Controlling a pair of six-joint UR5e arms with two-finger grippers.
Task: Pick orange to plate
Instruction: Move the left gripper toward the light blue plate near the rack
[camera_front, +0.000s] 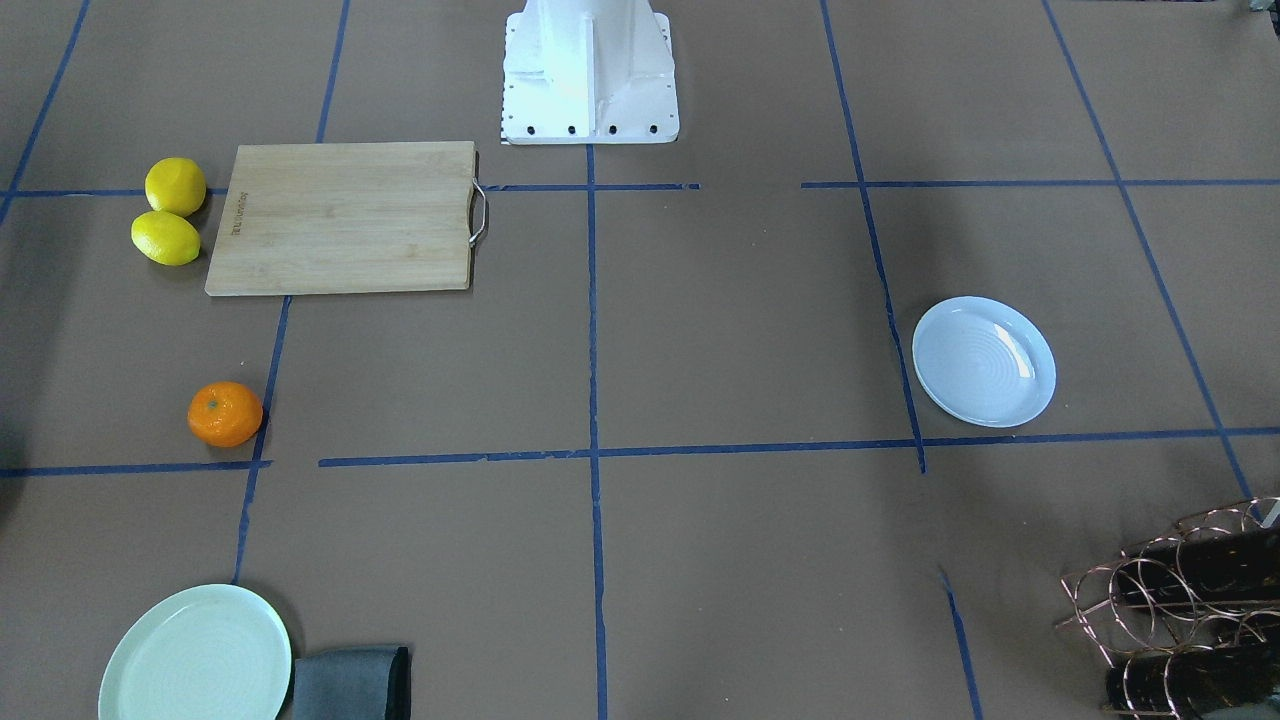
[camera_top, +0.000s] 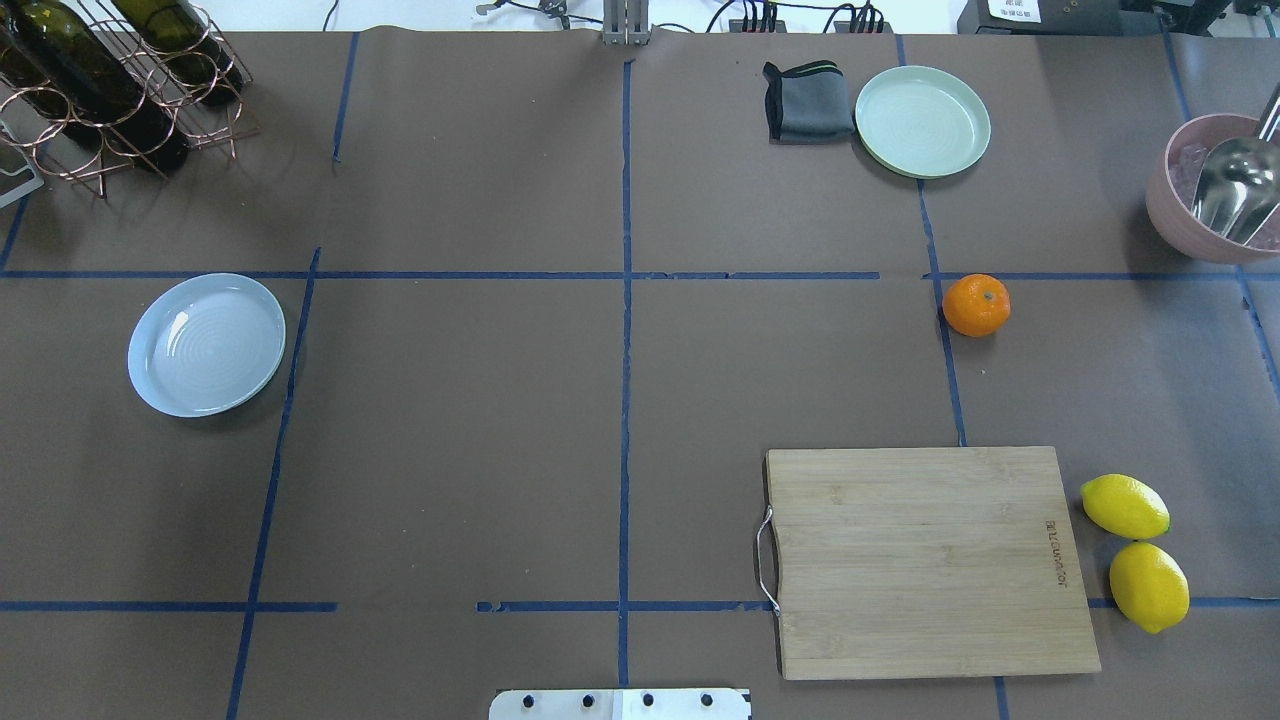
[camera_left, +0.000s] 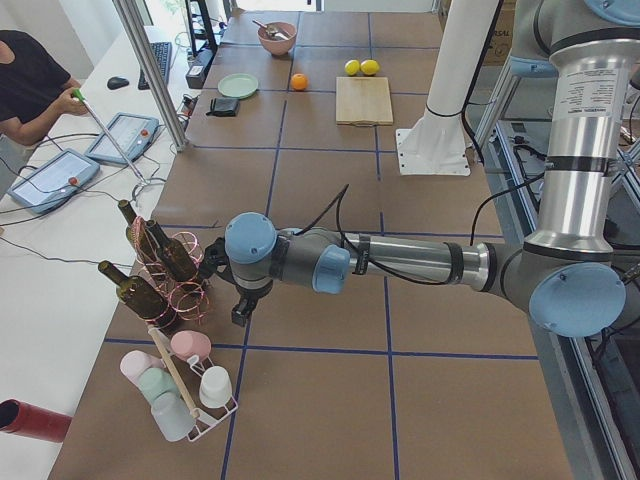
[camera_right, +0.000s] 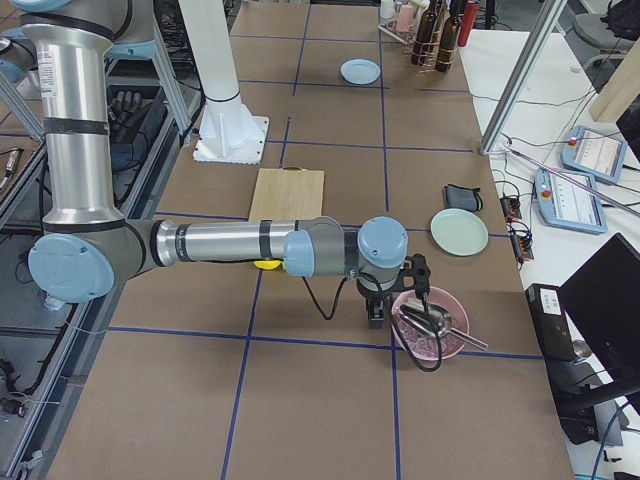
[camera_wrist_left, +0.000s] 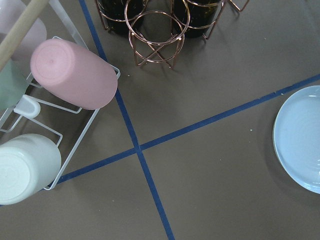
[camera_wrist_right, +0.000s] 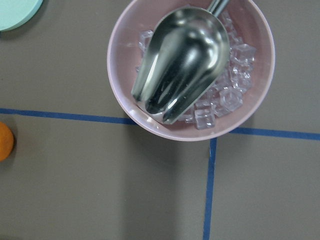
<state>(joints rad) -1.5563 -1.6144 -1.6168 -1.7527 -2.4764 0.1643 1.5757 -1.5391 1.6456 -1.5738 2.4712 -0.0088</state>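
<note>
The orange (camera_top: 976, 305) lies on the brown table on my right side, just past the cutting board; it also shows at the left of the front view (camera_front: 225, 413) and at the right wrist view's left edge (camera_wrist_right: 4, 141). The pale bluish plate (camera_top: 206, 344) sits empty far off on my left side, and its rim shows in the left wrist view (camera_wrist_left: 300, 140). My left gripper (camera_left: 240, 318) hangs over the table's left end near the bottle rack. My right gripper (camera_right: 377, 320) hangs beside the pink bowl. Only the side views show the grippers, and both are open.
A wooden cutting board (camera_top: 930, 560) and two lemons (camera_top: 1125, 506) lie near the robot's base. A mint-green plate (camera_top: 922, 120) and grey cloth (camera_top: 808, 100) sit beyond the orange. The pink bowl (camera_wrist_right: 122, 45) holds ice and a metal scoop. A copper wine rack (camera_top: 110, 90) and a cup rack (camera_wrist_left: 75, 75) stand at the left end.
</note>
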